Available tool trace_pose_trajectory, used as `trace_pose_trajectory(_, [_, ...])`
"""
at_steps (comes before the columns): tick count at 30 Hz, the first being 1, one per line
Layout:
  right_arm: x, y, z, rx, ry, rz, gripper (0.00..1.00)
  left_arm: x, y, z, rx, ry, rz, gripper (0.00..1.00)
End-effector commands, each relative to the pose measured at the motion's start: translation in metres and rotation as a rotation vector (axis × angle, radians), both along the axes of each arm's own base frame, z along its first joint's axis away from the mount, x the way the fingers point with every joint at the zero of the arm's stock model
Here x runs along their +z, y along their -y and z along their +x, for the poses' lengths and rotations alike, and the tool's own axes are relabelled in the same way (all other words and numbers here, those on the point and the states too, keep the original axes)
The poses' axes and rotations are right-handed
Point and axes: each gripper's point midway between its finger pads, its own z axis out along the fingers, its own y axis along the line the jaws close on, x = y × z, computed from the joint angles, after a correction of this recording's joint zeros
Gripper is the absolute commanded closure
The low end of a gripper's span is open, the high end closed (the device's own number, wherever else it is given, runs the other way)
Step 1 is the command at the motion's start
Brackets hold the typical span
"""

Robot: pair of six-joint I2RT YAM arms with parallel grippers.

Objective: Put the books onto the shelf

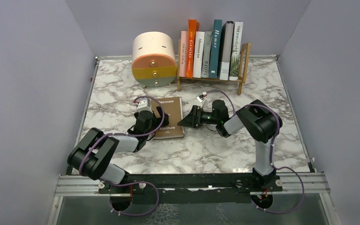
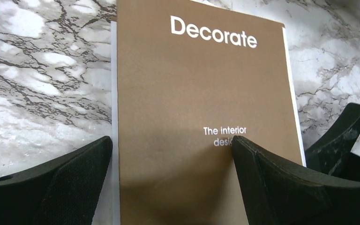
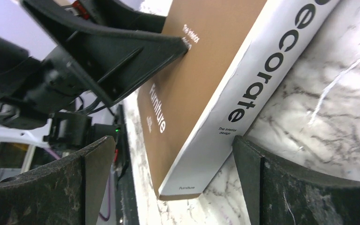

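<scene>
Lying on veined marble point(image 1: 206, 150) is a matte brown book point(image 1: 171, 118).

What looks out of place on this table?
One brown book lies flat on the marble table, while the other books stand upright in the shelf at the back. The left gripper and right gripper sit at its two sides, jaws open, neither holding it.

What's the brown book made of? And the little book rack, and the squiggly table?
Brown book: probably paper and card, matte cover, white spine with printed letters. Rack: light wood, judging by its pale tan bars. Table: looks like marble, white with grey veins, slightly shiny; it could be only a printed surface.
</scene>
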Motion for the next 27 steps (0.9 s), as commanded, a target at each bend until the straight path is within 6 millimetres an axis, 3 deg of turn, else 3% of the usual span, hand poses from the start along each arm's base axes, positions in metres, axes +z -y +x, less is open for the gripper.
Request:
trace_pose_trajectory(1, [0.029,-0.007,-0.032,0.115,0.005,0.163,0.06,0.014,0.031,-0.005,-0.124,0.057,-0.114,0.09])
trace_pose_trajectory(18, [0.054,-0.002,-0.046,0.040,0.043,0.236,0.05,0.007,0.042,-0.008,-0.159,0.056,-0.176,0.12])
trace_pose_trajectory(27, [0.019,0.011,-0.030,-0.118,-0.033,0.033,0.05,-0.001,0.040,-0.009,-0.149,0.033,-0.175,0.12])
